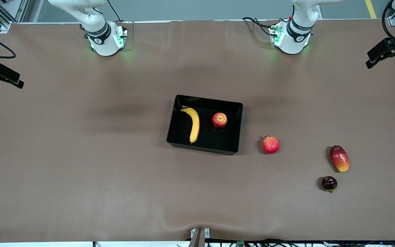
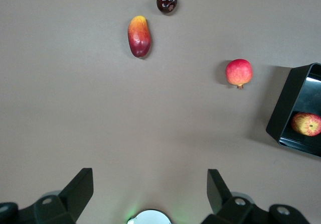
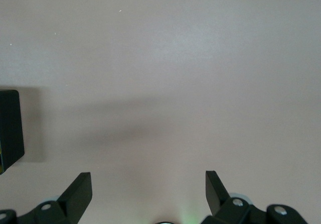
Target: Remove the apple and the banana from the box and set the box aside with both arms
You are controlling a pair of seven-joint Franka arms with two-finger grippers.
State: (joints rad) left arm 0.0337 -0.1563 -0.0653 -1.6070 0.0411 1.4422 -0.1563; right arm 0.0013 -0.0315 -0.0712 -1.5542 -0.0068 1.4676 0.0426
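The black box [image 1: 174, 132] stands at the table's middle. The yellow banana [image 1: 193, 124] lies in it toward the right arm's end. The red apple [image 1: 219, 120] sits in it beside the banana, and also shows in the left wrist view [image 2: 306, 124] inside the box [image 2: 287, 113]. My left gripper [image 2: 150, 181] is open and empty, high over bare table near its base. My right gripper [image 3: 149, 184] is open and empty, high over bare table, with a corner of the box [image 3: 10, 123] at its view's edge. Both grippers show in the front view.
A pomegranate [image 1: 270, 144] lies on the table beside the box toward the left arm's end, also in the left wrist view [image 2: 238, 72]. A mango [image 1: 339, 158] [image 2: 139, 35] and a small dark fruit [image 1: 329, 183] [image 2: 166, 1] lie farther toward that end, nearer the front camera.
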